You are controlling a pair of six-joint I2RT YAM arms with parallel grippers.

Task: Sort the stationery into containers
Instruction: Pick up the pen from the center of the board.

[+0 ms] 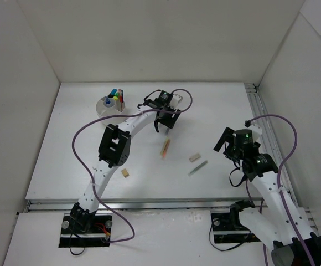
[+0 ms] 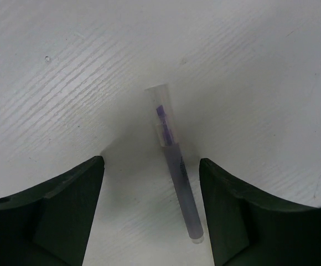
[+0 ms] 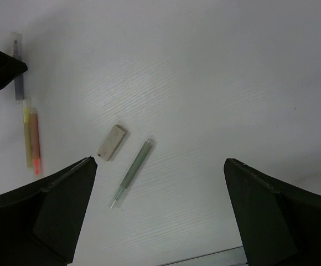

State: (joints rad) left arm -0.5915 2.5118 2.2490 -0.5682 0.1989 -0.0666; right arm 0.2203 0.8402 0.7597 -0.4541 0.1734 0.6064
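A blue pen (image 2: 174, 166) with a clear cap lies on the table between the fingers of my left gripper (image 2: 150, 162). The gripper is open around the pen with a gap on both sides, the right finger being nearer. From above, the left gripper (image 1: 164, 126) hangs right of the divided white bowl (image 1: 102, 106), which holds highlighters (image 1: 116, 95). My right gripper (image 3: 159, 163) is open and holds nothing, above a beige eraser (image 3: 112, 142) and a grey-green pen (image 3: 133, 170). A red and a yellow pen (image 3: 30, 138) lie side by side to the left.
A second eraser (image 1: 125, 173) lies near the left arm's forearm. White walls close in the table on three sides. A metal rail (image 1: 258, 111) runs along the right edge. The left arm's cable (image 1: 80, 136) loops over the table's left part.
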